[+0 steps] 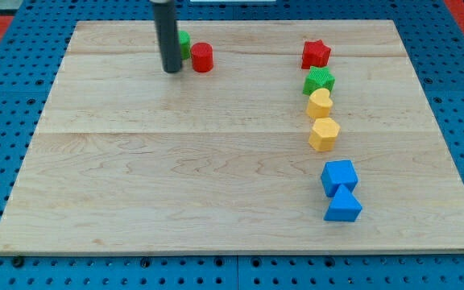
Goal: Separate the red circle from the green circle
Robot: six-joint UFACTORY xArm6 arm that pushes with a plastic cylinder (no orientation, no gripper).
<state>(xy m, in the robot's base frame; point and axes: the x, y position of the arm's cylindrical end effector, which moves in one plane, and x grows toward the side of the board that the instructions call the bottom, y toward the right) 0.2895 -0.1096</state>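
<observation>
The red circle point(202, 57) stands near the top of the wooden board point(176, 177), left of centre. The green circle point(184, 43) is just to its upper left, mostly hidden behind my rod; the two look close together, perhaps touching. My tip point(171, 70) rests on the board just left of the red circle and below the green circle.
On the view's right a column runs down: red star point(315, 54), green star point(319, 80), yellow heart point(320, 103), yellow hexagon point(324, 134), blue cube point(339, 176), blue triangle point(343, 205). A blue pegboard surrounds the board.
</observation>
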